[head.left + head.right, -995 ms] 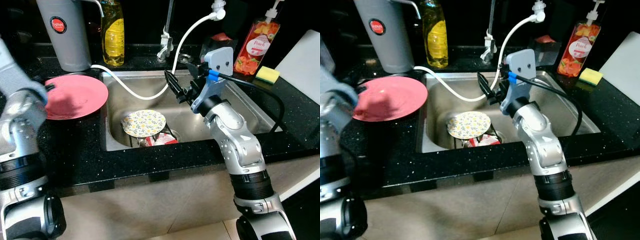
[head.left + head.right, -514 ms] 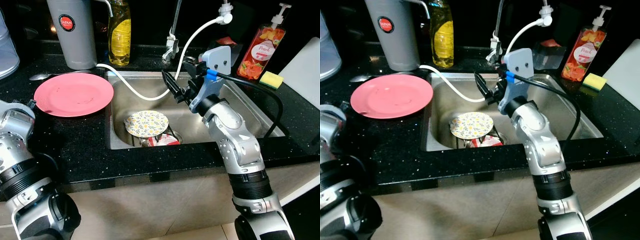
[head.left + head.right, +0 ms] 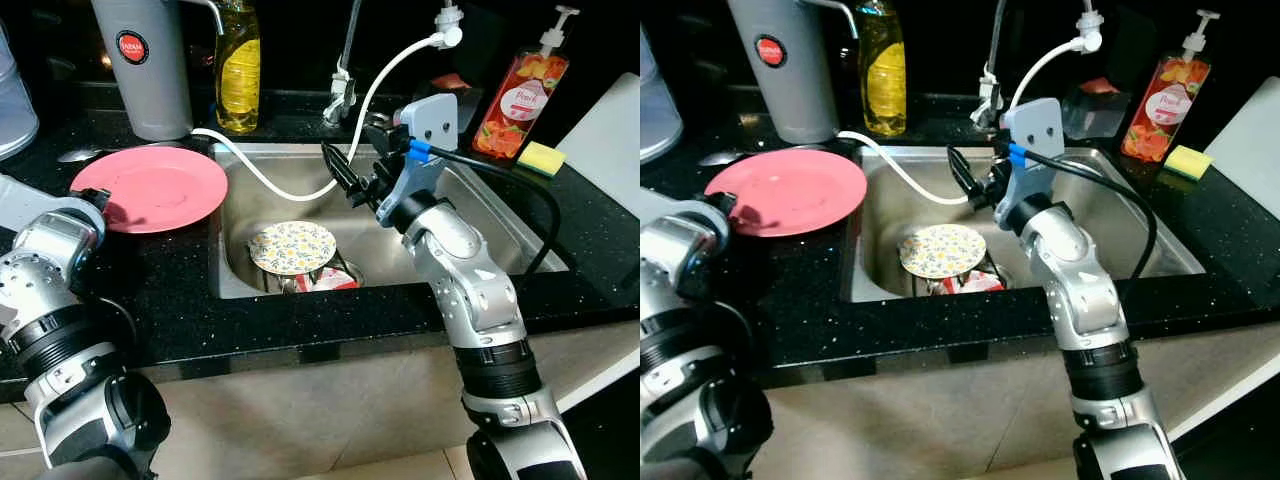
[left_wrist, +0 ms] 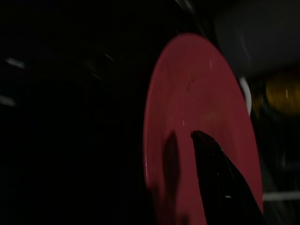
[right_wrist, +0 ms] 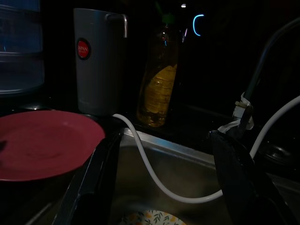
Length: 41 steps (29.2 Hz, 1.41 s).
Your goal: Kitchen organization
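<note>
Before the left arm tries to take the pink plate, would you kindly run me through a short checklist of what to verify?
1. Pink plate lies flat on the black counter, beside the sink: ok.
2. Left gripper at the plate's near rim, one black finger over its surface: ok.
3. Left gripper's fingers closed on the rim: cannot tell; the left wrist view is dark.
4. Right gripper open, holding nothing, above the sink, away from the plate: ok.
5. White hose curves down into the sink close by the right gripper; it could snag if that arm moves: not ok.
6. Floral plate sits in the sink on other dishes, away from the left arm: ok.
</note>
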### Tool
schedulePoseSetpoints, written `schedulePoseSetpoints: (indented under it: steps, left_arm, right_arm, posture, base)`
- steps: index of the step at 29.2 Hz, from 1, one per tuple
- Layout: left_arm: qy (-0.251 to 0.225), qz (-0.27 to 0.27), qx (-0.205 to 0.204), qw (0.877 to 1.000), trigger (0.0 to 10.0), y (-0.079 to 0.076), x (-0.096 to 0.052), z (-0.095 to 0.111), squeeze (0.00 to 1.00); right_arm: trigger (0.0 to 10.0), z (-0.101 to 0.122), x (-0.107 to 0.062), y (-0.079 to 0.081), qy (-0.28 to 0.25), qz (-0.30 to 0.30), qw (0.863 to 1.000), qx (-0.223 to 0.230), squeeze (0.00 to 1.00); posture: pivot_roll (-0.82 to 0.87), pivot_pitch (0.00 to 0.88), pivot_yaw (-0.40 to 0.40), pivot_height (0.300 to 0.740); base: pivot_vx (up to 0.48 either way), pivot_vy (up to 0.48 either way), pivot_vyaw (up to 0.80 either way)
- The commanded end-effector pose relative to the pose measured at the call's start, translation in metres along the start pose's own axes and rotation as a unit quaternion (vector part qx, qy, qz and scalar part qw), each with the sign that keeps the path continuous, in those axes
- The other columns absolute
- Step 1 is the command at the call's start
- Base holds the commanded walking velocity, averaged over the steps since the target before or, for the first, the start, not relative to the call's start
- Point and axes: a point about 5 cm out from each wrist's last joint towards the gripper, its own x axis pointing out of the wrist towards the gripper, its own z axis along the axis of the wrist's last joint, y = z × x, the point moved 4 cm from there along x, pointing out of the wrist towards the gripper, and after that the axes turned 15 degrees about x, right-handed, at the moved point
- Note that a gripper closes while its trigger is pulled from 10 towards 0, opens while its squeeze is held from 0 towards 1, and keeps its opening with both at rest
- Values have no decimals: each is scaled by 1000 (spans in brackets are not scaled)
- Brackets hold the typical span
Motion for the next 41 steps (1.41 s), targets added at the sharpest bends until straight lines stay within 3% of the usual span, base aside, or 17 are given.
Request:
schedulePoseSetpoints:
  steps: [1, 2, 3, 14, 21, 22, 27, 28, 30, 31, 32, 33, 36, 37, 38, 39, 41]
  left_arm:
    - [47, 12, 27, 998, 10000, 9, 6, -20, 0]
    - [47, 12, 27, 998, 10000, 9, 6, -20, 0]
    - [47, 19, 27, 998, 0, 13, 7, -19, 0]
    - [0, 48, 19, 999, 0, 26, 6, -3, 0]
    - [-46, 5, 63, 997, 39, 8, 1, 10, 0]
    - [-78, -28, 125, 989, 10000, -10, -6, 18, 0]
    - [-117, -45, 186, 975, 10000, -23, -13, 28, 0]
    - [-131, -42, 220, 966, 10000, -25, -15, 32, 0]
    - [-167, -31, 317, 933, 10000, -28, -21, 43, 0]
    - [-167, -31, 317, 933, 10000, -28, -21, 43, 0]
    - [-179, -22, 364, 914, 10000, -29, -23, 49, 0]
    - [-179, -22, 364, 914, 10000, -29, -23, 49, 0]
    - [-195, 35, 535, 822, 10000, -22, -22, 60, 0]
    - [-187, 61, 597, 778, 10000, -14, -18, 61, 0]
    - [-186, 64, 618, 761, 10000, -13, -16, 61, 0]
    - [-186, 64, 618, 761, 10000, -13, -16, 61, 0]
    - [-189, 62, 653, 731, 10000, -15, -15, 62, 0]
  right_arm:
    - [10000, 1, -4, -3, 0, -7, 1000, 1, 0]
    - [10000, 1, -4, -3, 0, -7, 1000, 1, 0]
    - [10000, 1, -4, -3, 0, -7, 1000, 1, 0]
    - [10000, 1, -1, -1, 0, -1, 1000, 4, 0]
    - [10000, -13, -11, 30, 56, 119, 991, -21, 0]
    - [10000, -21, -21, 44, 90, 180, 979, -27, 0]
    - [10000, -22, -27, 52, 102, 209, 973, -2, 0]
    - [10000, -21, -28, 52, 100, 210, 973, 6, 0]
    - [10000, -18, -26, 52, 91, 202, 975, 29, 0]
    - [10000, -18, -26, 52, 91, 202, 975, 29, 0]
    - [10000, -17, -26, 51, 88, 199, 975, 37, 0]
    - [10000, -17, -26, 51, 88, 199, 975, 37, 0]
    - [10000, -13, -25, 47, 80, 189, 977, 53, 0]
    - [10000, -11, -23, 44, 75, 182, 979, 60, 0]
    - [10000, -10, -22, 41, 72, 176, 980, 64, 0]
    - [10000, -10, -22, 41, 72, 176, 980, 64, 0]
    - [10000, -7, -20, 38, 66, 166, 982, 68, 0]
  posture:
    - [71, 0, -53, 740]
    - [71, 0, -53, 740]
    - [72, 0, -51, 740]
    - [75, 0, -56, 740]
    - [78, 0, -62, 740]
    - [80, 0, -64, 740]
    - [84, 0, -61, 740]
    - [84, 0, -60, 740]
    - [84, 0, -54, 740]
    - [84, 0, -54, 740]
    - [85, 0, -53, 740]
    - [85, 0, -53, 740]
    - [88, 0, -50, 740]
    - [90, 0, -49, 740]
    - [90, 0, -49, 740]
    - [90, 0, -49, 740]
    - [90, 0, -49, 740]
  base:
    - [0, 0, 0]
    - [0, 0, 0]
    - [0, 0, 0]
    - [0, 0, 0]
    - [0, 0, 0]
    - [0, 0, 0]
    - [0, 0, 0]
    - [0, 0, 0]
    - [0, 0, 0]
    - [0, 0, 0]
    - [0, 0, 0]
    - [0, 0, 0]
    - [0, 0, 0]
    - [0, 0, 0]
    - [0, 0, 0]
    - [0, 0, 0]
    - [0, 0, 0]
